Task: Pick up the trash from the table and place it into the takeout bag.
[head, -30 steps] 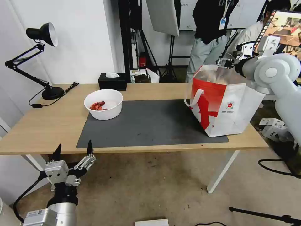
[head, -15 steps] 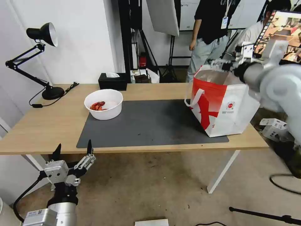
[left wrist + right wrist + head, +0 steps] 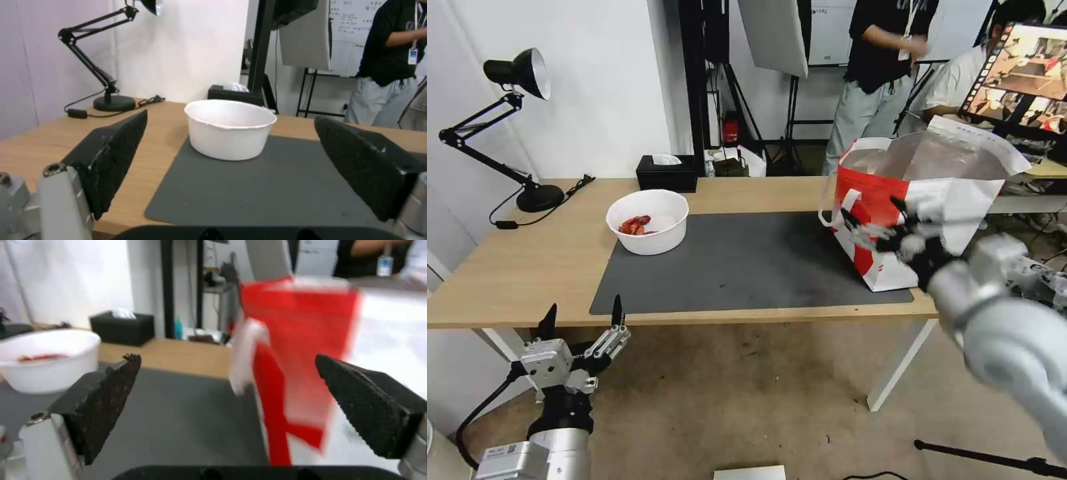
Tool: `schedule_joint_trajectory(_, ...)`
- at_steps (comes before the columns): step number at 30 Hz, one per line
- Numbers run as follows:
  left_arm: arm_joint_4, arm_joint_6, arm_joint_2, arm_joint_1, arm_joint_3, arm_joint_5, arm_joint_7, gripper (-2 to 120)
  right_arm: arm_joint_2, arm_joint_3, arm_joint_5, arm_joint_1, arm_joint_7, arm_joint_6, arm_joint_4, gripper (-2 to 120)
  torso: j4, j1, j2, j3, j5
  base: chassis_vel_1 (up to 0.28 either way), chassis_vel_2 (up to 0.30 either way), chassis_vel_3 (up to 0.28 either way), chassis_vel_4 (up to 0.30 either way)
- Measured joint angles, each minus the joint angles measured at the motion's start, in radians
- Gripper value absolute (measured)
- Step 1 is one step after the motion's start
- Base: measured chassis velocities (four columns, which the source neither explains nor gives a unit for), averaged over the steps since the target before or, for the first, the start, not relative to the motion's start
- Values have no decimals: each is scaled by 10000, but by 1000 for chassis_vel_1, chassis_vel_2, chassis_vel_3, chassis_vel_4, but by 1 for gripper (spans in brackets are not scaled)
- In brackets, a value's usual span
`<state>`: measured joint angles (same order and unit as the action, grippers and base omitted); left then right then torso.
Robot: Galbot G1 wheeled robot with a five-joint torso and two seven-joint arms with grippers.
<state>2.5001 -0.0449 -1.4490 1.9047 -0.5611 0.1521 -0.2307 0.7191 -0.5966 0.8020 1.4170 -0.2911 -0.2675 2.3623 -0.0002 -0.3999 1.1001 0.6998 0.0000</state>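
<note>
Trash left on the table point(image 3: 527, 267) is just the white bowl point(image 3: 647, 221) with red shells, upper left of centre on the grey mat point(image 3: 747, 267); takeout bag point(image 3: 914, 220) stands open at the mat's right end. Right gripper point(image 3: 872, 222), above the bag's mouth a second ago, now sits low in front of its red side, fingers spread, empty, so that drop looks finished and the bowl remains. Left gripper point(image 3: 582, 319) stays parked lower left below the table edge, wide open, holding nothing.

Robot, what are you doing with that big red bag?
The right claw is open and empty in front of the red-and-white takeout bag, which stands on the table. The white bowl with red shells sits on the dark grey mat, not bagged yet. The left claw hangs open below the table's near edge.
</note>
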Motion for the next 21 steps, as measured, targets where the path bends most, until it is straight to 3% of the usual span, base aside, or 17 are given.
schedule_joint_trajectory(3, 0, 10, -1, 6, 65, -13, 3, 100, 1126, -897, -1368, 2121, 608, 534, 308, 100, -2, 0, 0, 0, 1, 0, 0, 0, 0)
schedule_joint_trajectory(4, 0, 10, -1, 6, 65, -13, 3, 100, 1126, -897, -1368, 2121, 608, 534, 308, 100, -2, 0, 0, 0, 1, 0, 0, 0, 0)
schedule_joint_trajectory(7, 0, 22, 13, 11, 90, -20, 16, 100, 2256, -1365, -2260, 3347, 945, 1037, 653, 100, 0, 1, 0, 0, -1, 0, 0, 0, 0)
schedule_joint_trajectory(11, 0, 32, 21, 22, 95, -20, 25, 100, 3155, -1552, -3065, 4026, 1336, 1540, 843, 100, 1, 0, 0, 0, -2, 0, 0, 0, 0)
schedule_joint_trajectory(15, 0, 47, 64, 34, 117, -17, 40, 100, 3640, -1548, -3391, 4281, 1472, 1751, 996, 100, 1, 0, 0, 0, -2, 0, 0, 0, 0)
schedule_joint_trajectory(21, 0, 131, 98, 42, 136, 93, 47, 100, 3693, -1556, -3401, 4219, 1465, 1761, 1061, 100, 3, -1, -1, 1, 0, 0, 0, 0, 0)
